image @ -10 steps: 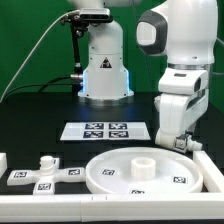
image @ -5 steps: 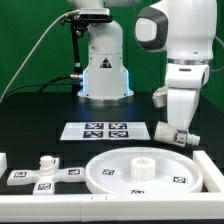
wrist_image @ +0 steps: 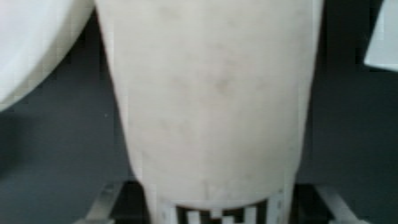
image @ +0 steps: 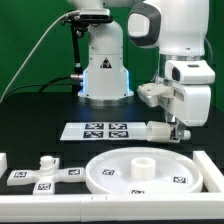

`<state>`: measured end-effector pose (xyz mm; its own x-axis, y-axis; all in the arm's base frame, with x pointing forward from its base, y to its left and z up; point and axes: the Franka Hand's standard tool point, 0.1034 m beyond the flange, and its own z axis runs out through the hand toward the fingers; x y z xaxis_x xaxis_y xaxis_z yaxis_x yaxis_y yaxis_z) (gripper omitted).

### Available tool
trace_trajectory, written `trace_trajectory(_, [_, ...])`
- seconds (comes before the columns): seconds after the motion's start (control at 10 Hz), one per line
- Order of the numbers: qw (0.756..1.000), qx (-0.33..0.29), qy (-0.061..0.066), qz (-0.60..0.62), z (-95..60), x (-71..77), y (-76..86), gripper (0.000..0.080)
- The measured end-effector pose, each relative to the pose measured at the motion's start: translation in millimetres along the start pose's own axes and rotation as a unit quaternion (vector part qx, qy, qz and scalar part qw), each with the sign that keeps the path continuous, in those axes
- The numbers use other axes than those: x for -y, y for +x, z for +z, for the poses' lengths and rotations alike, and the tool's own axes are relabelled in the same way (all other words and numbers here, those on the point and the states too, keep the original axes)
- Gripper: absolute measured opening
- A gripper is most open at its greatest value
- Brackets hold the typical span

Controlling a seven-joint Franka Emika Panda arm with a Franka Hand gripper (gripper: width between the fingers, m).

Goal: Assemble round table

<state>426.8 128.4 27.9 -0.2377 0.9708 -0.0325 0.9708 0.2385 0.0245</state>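
My gripper [image: 173, 126] is shut on the short thick white leg [image: 158, 130] and holds it lying level above the table, pointing to the exterior view's left. It hangs just behind the far right rim of the large round disc [image: 120, 178], which lies flat with a raised hub [image: 143, 166] at its centre. The small cross-shaped foot [image: 45, 172] rests to the disc's left. In the wrist view the leg [wrist_image: 210, 100] fills the picture, its tag down by my gripper [wrist_image: 214, 206], with one finger [wrist_image: 111, 200] on either side of it.
The marker board [image: 105, 130] lies behind the disc, just left of the held leg. The arm's base [image: 105, 75] stands at the back with a cable on its left. A white wall [image: 30, 207] runs along the table's front edge.
The arm has shifted a little from beside the disc's right rim and the wrist has turned. The held leg has turned with it, still lying level.
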Motion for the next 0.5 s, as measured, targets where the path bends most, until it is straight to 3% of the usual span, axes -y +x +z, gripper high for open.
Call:
trace_trajectory(0.1, [0.999,0.001,-0.002,-0.038,0.2,0.6,1.1,0.0315])
trace_trajectory(0.3, [0.985,0.003,-0.017,-0.172,2.2,10.3,16.7,0.0317])
trace_trajectory(0.5, [0.975,0.004,-0.016,-0.223,3.6,12.4,6.2,0.0317])
